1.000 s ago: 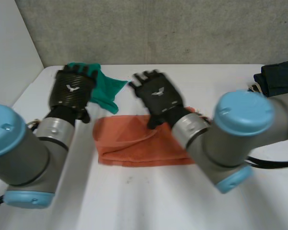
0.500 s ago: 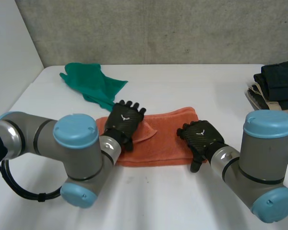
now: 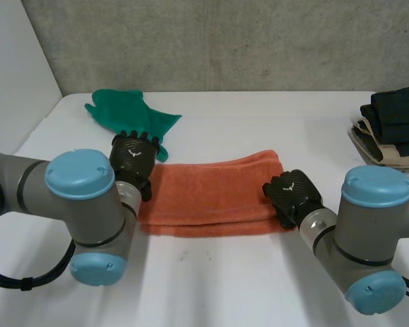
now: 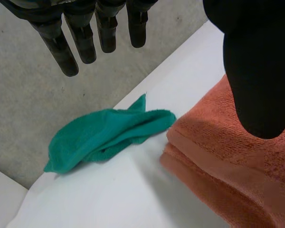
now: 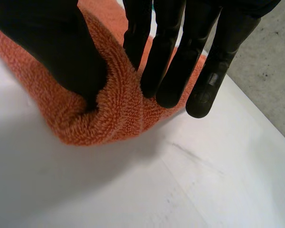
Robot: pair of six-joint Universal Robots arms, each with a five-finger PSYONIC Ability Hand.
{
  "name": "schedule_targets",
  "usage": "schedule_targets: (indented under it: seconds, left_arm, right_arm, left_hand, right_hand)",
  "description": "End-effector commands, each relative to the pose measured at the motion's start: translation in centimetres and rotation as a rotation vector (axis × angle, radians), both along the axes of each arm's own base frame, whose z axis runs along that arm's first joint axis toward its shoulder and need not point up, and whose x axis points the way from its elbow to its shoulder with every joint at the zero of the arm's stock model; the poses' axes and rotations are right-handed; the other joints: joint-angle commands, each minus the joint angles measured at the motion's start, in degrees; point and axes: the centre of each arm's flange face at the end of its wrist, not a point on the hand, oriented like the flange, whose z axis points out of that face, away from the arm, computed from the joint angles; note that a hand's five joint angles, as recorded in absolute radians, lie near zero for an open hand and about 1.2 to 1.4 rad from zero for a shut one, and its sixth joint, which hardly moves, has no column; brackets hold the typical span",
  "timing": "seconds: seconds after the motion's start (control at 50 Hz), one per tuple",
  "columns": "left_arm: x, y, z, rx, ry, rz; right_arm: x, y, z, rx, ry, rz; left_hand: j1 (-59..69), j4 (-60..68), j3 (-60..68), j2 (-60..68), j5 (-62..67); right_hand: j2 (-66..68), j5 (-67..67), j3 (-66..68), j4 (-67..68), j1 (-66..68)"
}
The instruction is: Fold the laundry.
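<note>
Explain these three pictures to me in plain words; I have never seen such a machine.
This is a robot with two arms at a white table, each ending in a black hand. The wide picture looks down from between the arms; the other two come from cameras on the wrists. On the table lie a folded orange towel, a crumpled green cloth and, at the right edge, a pile of dark and beige clothes. The right hand pinches the towel's end between thumb and fingers. The left hand hangs open at the other end, holding nothing.
</note>
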Motion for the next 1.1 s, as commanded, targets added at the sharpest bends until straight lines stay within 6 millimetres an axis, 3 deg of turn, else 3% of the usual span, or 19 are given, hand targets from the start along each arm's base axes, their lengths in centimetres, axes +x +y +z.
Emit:
schedule_targets:
  seconds: [0.02, 0.14, 0.22, 0.24, 0.28, 0.32, 0.4, 0.44, 0.48, 0.54, 0.56, 0.58, 0.62, 0.7, 0.78, 0.82, 0.92, 0.98, 1.1]
  left_arm:
    - [0.9, 1.4, 2.2, -0.029, 0.018, -0.005]
    - [1.5, 2.1, 3.4, -0.046, 0.030, -0.002]
    - [1.7, 2.1, 3.8, -0.053, 0.036, 0.003]
    - [1.7, 2.1, 3.9, -0.057, 0.039, 0.004]
    - [1.8, 2.1, 4.1, -0.061, 0.042, 0.008]
    - [1.8, 2.0, 4.2, -0.063, 0.044, 0.009]
    - [2.0, 1.9, 4.3, -0.066, 0.045, 0.017]
    - [1.9, 1.9, 4.3, -0.065, 0.050, 0.016]
    - [1.8, 2.0, 4.4, -0.061, 0.070, 0.014]
    - [1.6, 1.9, 4.5, -0.058, 0.098, 0.014]
    - [1.5, 1.9, 4.7, -0.058, 0.116, 0.012]
    - [1.5, 1.8, 4.8, -0.060, 0.126, 0.012]
    - [1.3, 1.8, 5.2, -0.066, 0.144, 0.009]
    - [0.3, 1.9, 6.2, -0.084, 0.191, -0.018]
    - [-1.8, 3.3, 6.9, -0.080, 0.240, -0.104]
    - [-3.0, 4.1, 7.3, -0.076, 0.272, -0.161]
    - [-4.8, 5.4, 6.6, 0.001, 0.312, -0.233]
    - [-6.1, 6.2, 5.3, 0.082, 0.311, -0.264]
    - [-6.1, 6.3, 2.0, 0.242, 0.216, -0.224]
  right_arm:
    - [-3.0, -0.7, 2.3, -0.083, 0.165, -0.037]
    - [-3.7, -1.8, 4.5, -0.226, 0.338, -0.024]
    - [-1.1, -1.5, 6.6, -0.358, 0.343, 0.050]
    - [1.3, -0.1, 7.5, -0.417, 0.308, 0.123]
    - [4.0, 1.9, 8.2, -0.478, 0.268, 0.220]
    - [7.3, 5.0, 7.8, -0.524, 0.215, 0.370]
    - [10.3, 9.5, 4.5, -0.490, 0.177, 0.617]
    - [10.8, 10.7, 3.4, -0.467, 0.175, 0.683]
    - [11.2, 11.2, 2.9, -0.448, 0.160, 0.700]
    - [11.1, 10.4, 3.5, -0.426, 0.137, 0.639]
    - [10.9, 10.1, 3.8, -0.386, 0.098, 0.580]
    - [10.9, 9.8, 4.1, -0.363, 0.070, 0.548]
    - [10.5, 9.2, 4.7, -0.303, -0.001, 0.482]
    - [7.0, 5.2, 8.5, -0.123, -0.316, 0.238]
    - [4.1, 3.1, 10.8, 0.017, -0.556, 0.094]
    - [3.3, 2.7, 11.1, 0.077, -0.600, 0.058]
    - [2.1, 1.7, 10.8, 0.194, -0.566, 0.009]
    - [2.5, 0.8, 9.2, 0.270, -0.515, -0.019]
    - [3.6, -0.6, 6.6, 0.381, -0.436, -0.024]
  left_hand:
    - [0.0, -0.6, -0.9, -0.6, -1.7]
    - [-0.3, -0.9, -1.3, -1.0, -2.0]
    - [-0.3, -0.9, -1.3, -1.0, -2.0]
    - [-0.3, -0.9, -1.3, -1.0, -2.0]
    - [-0.3, -0.9, -1.3, -1.0, -2.0]
    - [-0.3, -0.9, -1.3, -1.0, -2.0]
    - [-0.3, -0.9, -1.3, -1.0, -2.0]
    - [-0.3, -0.9, -1.3, -1.0, -2.0]
    - [-0.2, -0.8, -1.1, -0.8, -1.9]
    - [-0.2, -0.8, -1.1, -0.8, -1.9]
    - [-0.2, -0.8, -1.1, -0.8, -1.9]
    - [0.0, -0.6, -0.9, -0.6, -1.7]
    - [-0.2, -0.8, -1.1, -0.8, -1.9]
    - [-0.2, -0.8, -1.1, -0.8, -1.9]
    - [0.3, -0.3, -0.6, -0.3, -1.4]
    - [0.7, 0.1, -0.3, 0.0, -1.0]
    - [0.7, 0.1, -0.3, 0.0, -1.0]
    - [0.8, 0.2, -0.1, 0.2, -0.8]
    - [1.2, 0.6, 0.2, 0.5, -0.5]
  right_hand:
    - [13.0, 14.2, 12.3, 12.0, 27.6]
    - [13.0, 14.2, 12.3, 12.0, 27.6]
    - [13.0, 14.2, 12.3, 12.0, 27.6]
    - [13.0, 14.2, 12.3, 12.0, 27.6]
    - [13.0, 14.2, 12.3, 12.0, 27.6]
    - [13.0, 14.2, 12.3, 12.0, 27.6]
    - [13.0, 14.2, 12.3, 12.0, 27.6]
    - [13.0, 14.2, 12.3, 12.0, 27.6]
    - [-7.9, -6.6, -8.5, -8.8, 6.7]
    - [-22.4, -21.2, -23.0, -23.4, -7.8]
    - [-53.8, -52.5, -54.4, -54.7, -39.2]
    - [-57.0, -55.8, -57.7, -58.0, -42.4]
    - [-57.0, -55.8, -57.7, -58.0, -42.4]
    - [-57.0, -55.8, -57.7, -58.0, -42.4]
    - [-57.0, -55.8, -57.7, -58.0, -42.4]
    - [-57.0, -55.8, -57.7, -58.0, -42.4]
    - [-57.0, -55.8, -57.7, -58.0, -42.4]
    - [-57.0, -55.8, -57.7, -58.0, -42.4]
    - [-57.0, -55.8, -57.7, -58.0, -42.4]
